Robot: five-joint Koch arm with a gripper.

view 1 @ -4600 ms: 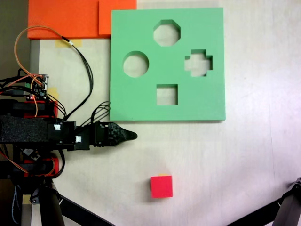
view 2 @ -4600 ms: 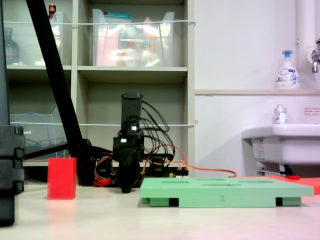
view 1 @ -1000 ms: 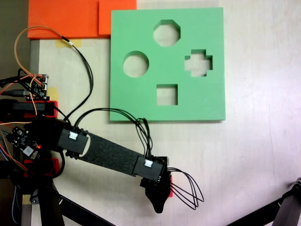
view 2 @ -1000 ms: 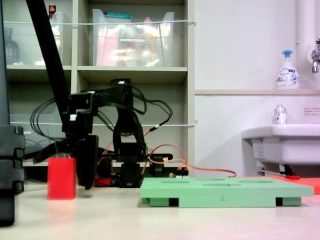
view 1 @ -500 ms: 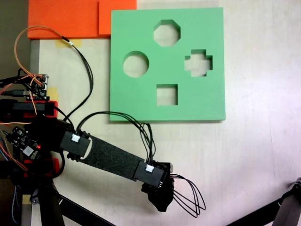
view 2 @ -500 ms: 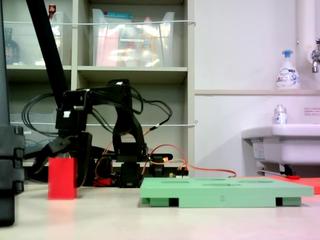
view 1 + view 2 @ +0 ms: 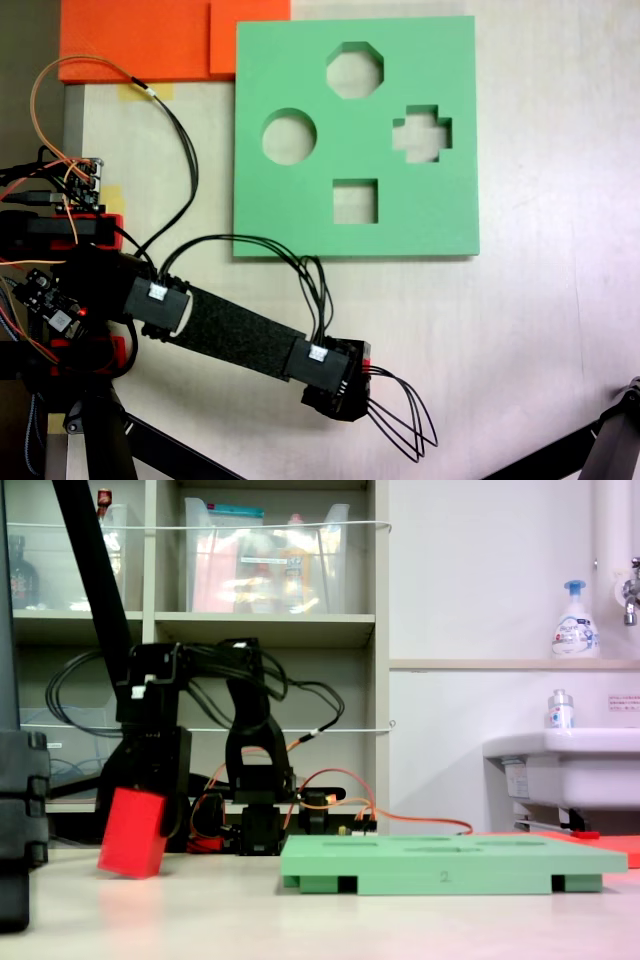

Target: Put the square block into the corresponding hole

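Observation:
The square block, a small red cube, stands tilted with one lower edge off the table, at the left in a fixed view. My gripper points down onto it from above and is shut on it. Seen from above in the other fixed view, the gripper covers the cube, and a red sliver of the square block shows at its right side. The green foam board lies flat further up, apart from the gripper. Its square hole holds nothing. From the side, the board lies to the right of the arm.
The board also has a round cut-out, an octagonal one and a cross-shaped one. Orange foam sheets lie at the top left. The arm's base and wires stand at the left edge. A tripod leg crosses the bottom right corner.
The gripper has shut on the red cube, which stood flat half a second ago and is now tilted, one edge raised off the table.

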